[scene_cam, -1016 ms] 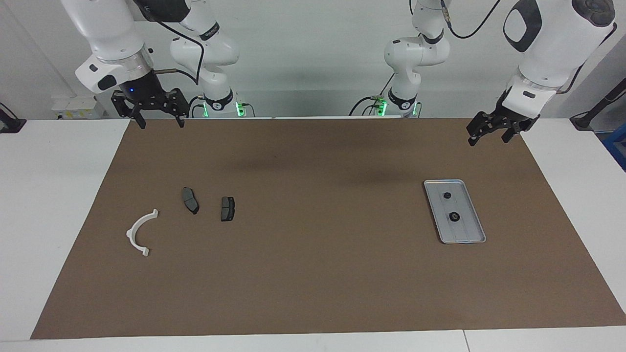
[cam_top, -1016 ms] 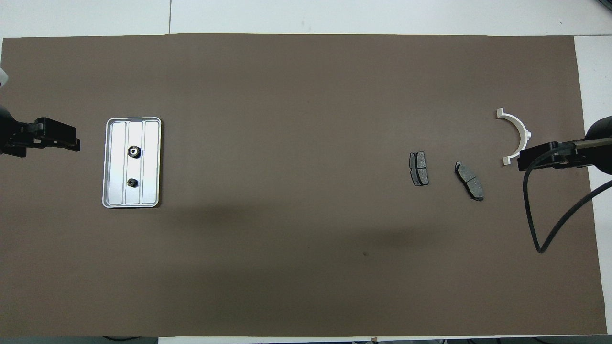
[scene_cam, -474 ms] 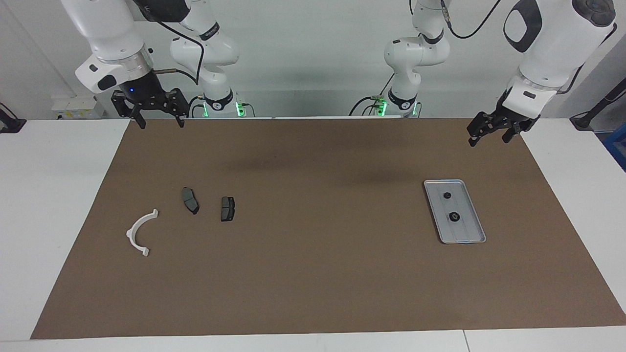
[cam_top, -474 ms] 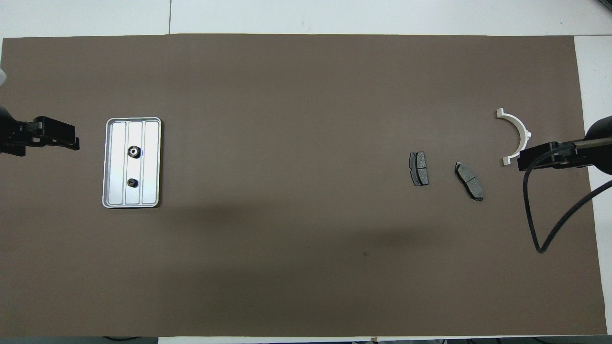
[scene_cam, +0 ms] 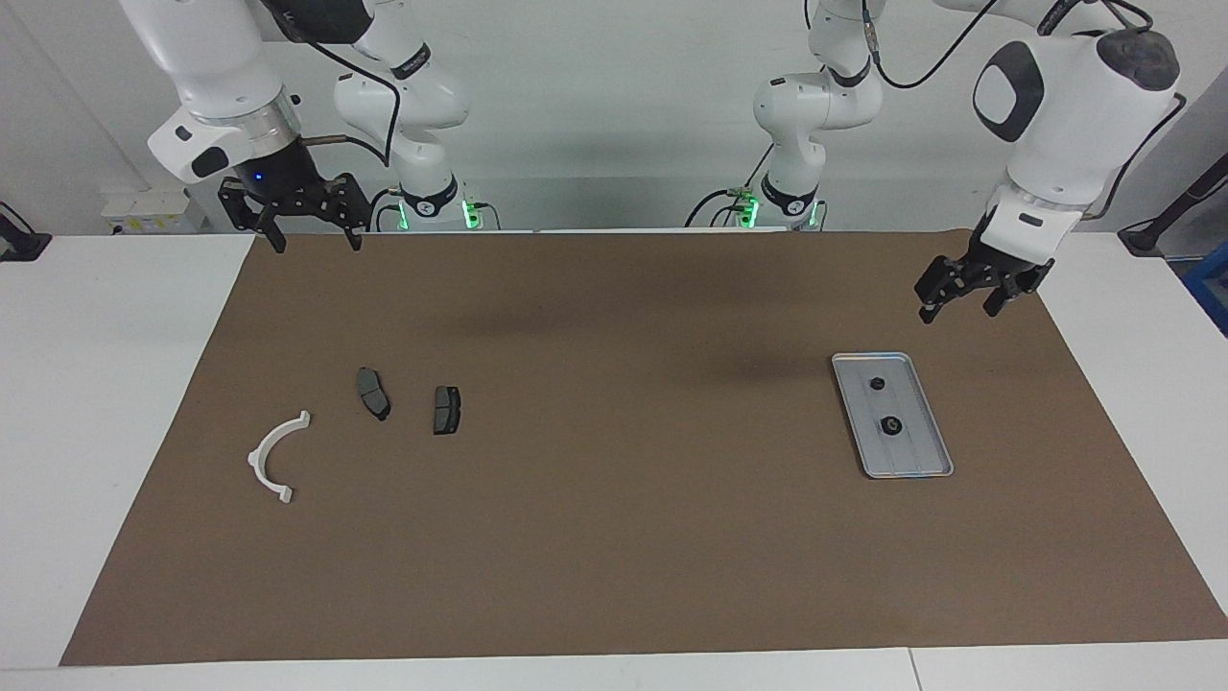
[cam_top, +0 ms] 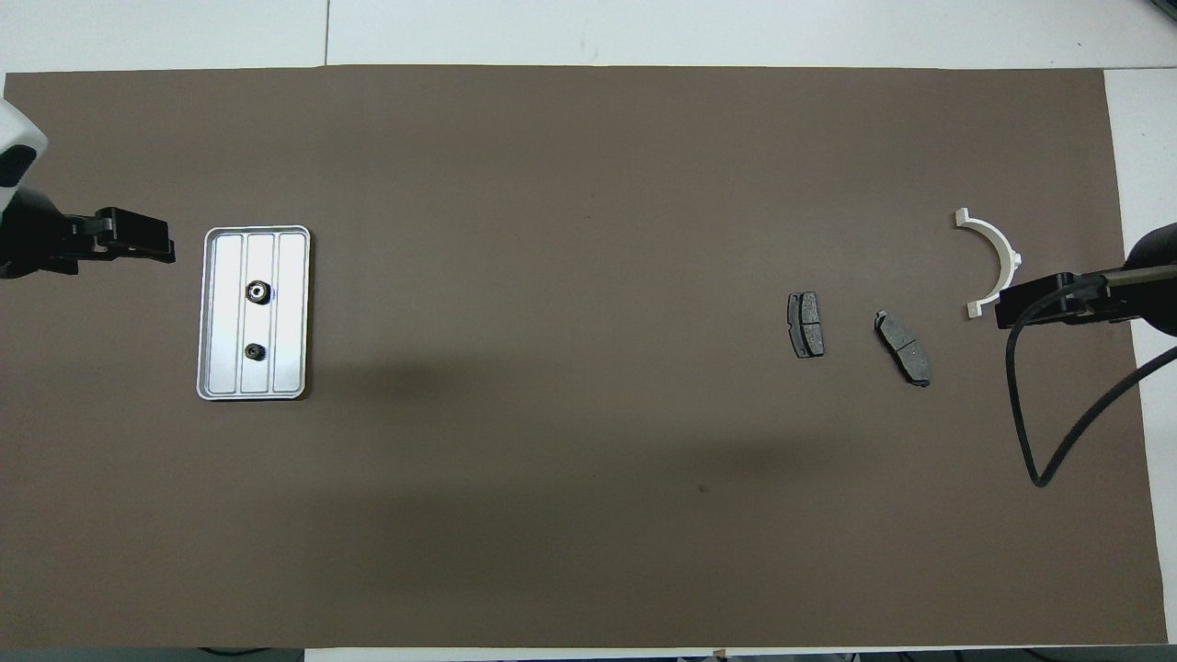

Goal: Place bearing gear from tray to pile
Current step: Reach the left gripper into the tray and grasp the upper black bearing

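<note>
The silver ridged tray (scene_cam: 918, 453) (cam_top: 290, 317) lies on the brown mat toward the left arm's end. In it sit two small dark round parts. One has a light centre (scene_cam: 891, 427) (cam_top: 257, 292), and the other is smaller (scene_cam: 877, 384) (cam_top: 255, 351); which one is the bearing gear I cannot tell. The pile, toward the right arm's end, is a white half-ring bracket (scene_cam: 257, 461) (cam_top: 1004, 246) and two dark pads (scene_cam: 373, 393) (scene_cam: 446, 410). My left gripper (scene_cam: 957, 312) (cam_top: 138, 246) hangs open over the mat just outside the tray. My right gripper (scene_cam: 318, 245) (cam_top: 1021, 311) waits open, raised near the bracket.
A brown mat (scene_cam: 624, 537) covers most of the white table. A black cable (cam_top: 1039, 441) loops down from the right arm over the mat's edge. Both arm bases stand at the robots' edge of the table.
The left gripper has come lower and moved in toward the tray. The right arm, the tray's parts and the pile have not moved.
</note>
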Action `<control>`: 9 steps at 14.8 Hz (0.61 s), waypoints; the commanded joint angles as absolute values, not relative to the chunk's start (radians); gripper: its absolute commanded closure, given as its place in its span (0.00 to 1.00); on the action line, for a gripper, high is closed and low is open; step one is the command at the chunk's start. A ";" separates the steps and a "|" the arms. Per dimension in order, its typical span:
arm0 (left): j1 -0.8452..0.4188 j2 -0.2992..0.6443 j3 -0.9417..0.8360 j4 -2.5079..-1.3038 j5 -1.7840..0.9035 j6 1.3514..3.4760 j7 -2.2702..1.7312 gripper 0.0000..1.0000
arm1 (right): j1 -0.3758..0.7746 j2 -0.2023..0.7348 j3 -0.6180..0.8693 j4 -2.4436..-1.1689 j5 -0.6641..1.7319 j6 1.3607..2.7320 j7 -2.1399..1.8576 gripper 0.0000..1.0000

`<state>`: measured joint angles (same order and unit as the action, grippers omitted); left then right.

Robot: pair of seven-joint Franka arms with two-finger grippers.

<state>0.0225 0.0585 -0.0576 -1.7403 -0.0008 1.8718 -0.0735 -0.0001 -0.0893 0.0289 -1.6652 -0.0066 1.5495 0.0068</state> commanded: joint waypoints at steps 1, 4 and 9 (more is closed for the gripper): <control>0.038 0.113 -0.064 -1.816 -0.009 2.009 -0.075 0.00 | -0.012 -0.101 0.035 -1.677 -0.018 1.559 0.014 0.00; 0.061 0.158 -0.063 -1.879 -0.009 2.141 -0.077 0.00 | -0.012 -0.101 0.035 -1.677 -0.017 1.559 0.012 0.00; 0.060 0.258 -0.063 -1.879 -0.008 2.194 -0.087 0.26 | -0.031 -0.101 0.034 -1.677 -0.005 1.555 0.012 0.00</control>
